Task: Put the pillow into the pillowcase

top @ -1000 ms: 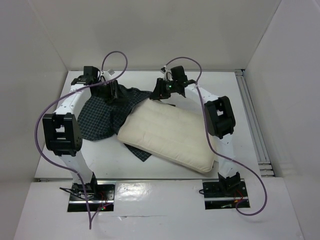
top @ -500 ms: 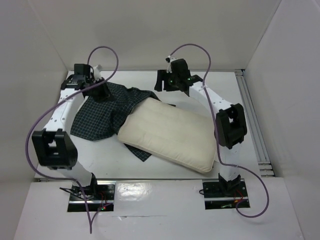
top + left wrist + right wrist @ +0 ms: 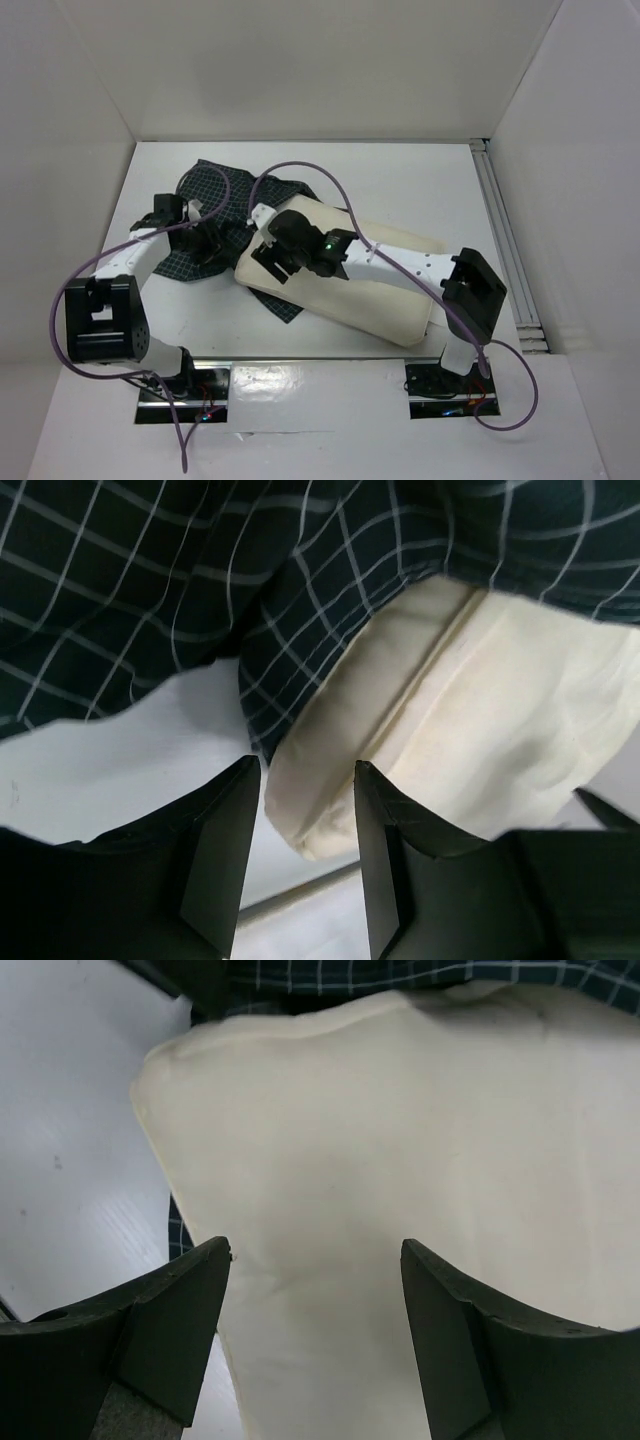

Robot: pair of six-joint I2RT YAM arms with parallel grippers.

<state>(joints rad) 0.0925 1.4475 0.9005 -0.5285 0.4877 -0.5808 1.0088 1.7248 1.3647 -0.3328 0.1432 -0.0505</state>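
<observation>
White table (image 3: 420, 190) — dark checked pillowcase (image 3: 205, 180) lying crumpled, cream pillow (image 3: 380, 305) partly over it

No readable text or labels.

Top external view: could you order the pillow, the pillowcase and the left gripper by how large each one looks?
1. Pillow: largest, though the right arm covers part of it.
2. Pillowcase: counting only its visible part; the rest is hidden.
3. Left gripper: clearly smallest.

Pillow (image 3: 480, 700) corner against pillowcase (image 3: 150, 560) edge
</observation>
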